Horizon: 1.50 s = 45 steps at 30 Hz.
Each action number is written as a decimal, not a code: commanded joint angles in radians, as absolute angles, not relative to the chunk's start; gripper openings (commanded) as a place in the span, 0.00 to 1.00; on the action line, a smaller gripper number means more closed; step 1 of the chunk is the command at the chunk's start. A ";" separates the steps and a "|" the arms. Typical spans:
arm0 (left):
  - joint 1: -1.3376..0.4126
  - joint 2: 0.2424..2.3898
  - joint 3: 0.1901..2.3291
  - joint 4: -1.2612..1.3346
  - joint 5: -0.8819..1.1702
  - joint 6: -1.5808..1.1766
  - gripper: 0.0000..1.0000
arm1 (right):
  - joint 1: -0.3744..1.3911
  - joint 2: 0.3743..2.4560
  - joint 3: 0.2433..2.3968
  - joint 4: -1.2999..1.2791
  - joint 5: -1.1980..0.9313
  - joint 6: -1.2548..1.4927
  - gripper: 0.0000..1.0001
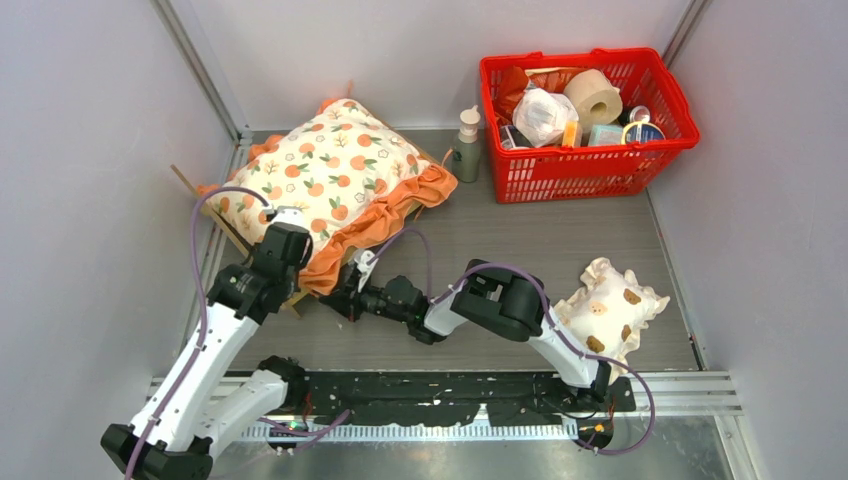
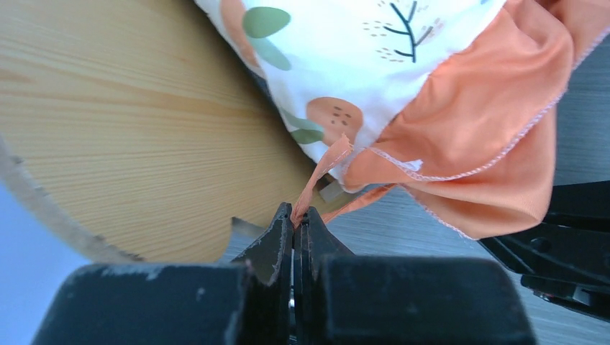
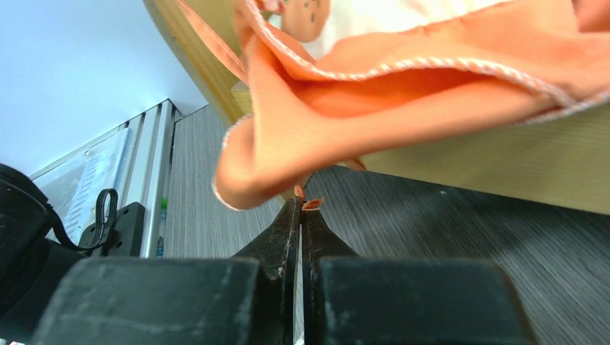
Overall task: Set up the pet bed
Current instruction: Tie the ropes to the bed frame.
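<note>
**A:** What lies nearest the arms?

**B:** On the near right of the grey desk (image 1: 540, 240), beside the right arm, lies a small cream frilled pillow with brown spots (image 1: 605, 310). It is well apart from everything else.

**A:** And the claws?

**B:** Both are at the near edge of a cream orange-print cushion (image 1: 335, 170) with orange ruffles. The left claw (image 2: 296, 215) is clenched on a thin strip of the ruffle. The right claw (image 3: 301, 205) is clenched too, pinching a scrap of the ruffle's hem.

**A:** Where is the pet bed?

**B:** The light-wood pet bed (image 2: 144, 129) sits on the left of the desk, under the cushion, which covers nearly all of it. Its wooden side shows just behind the ruffle in both wrist views.

**A:** Farther back?

**B:** A pale bottle (image 1: 467, 145) stands upright between the cushion and a red plastic basket (image 1: 590, 165). The basket sits in the far right corner and holds a toilet roll and other packages.
</note>
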<state>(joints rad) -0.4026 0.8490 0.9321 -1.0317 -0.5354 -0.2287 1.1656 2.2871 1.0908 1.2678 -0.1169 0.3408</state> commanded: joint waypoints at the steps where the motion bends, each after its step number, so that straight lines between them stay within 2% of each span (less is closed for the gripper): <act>1: -0.397 0.817 0.956 -0.983 -0.643 -0.227 0.00 | 1.157 2.302 1.076 1.321 -0.057 0.397 0.05; 9: -0.397 0.735 0.891 -0.825 -0.352 -0.179 0.00 | 1.159 2.242 1.045 1.351 -0.092 0.333 0.05; 28: -0.398 0.783 0.852 -0.792 -0.250 -0.165 0.00 | 1.168 2.212 1.052 1.373 -0.122 0.323 0.05; 37: -0.397 0.847 0.975 -0.977 -0.209 -0.084 0.00 | 1.147 2.191 1.051 1.388 -0.130 0.350 0.05; 45: -0.397 0.805 0.895 -0.851 -0.105 -0.047 0.00 | 1.144 2.162 1.026 1.400 -0.136 0.339 0.05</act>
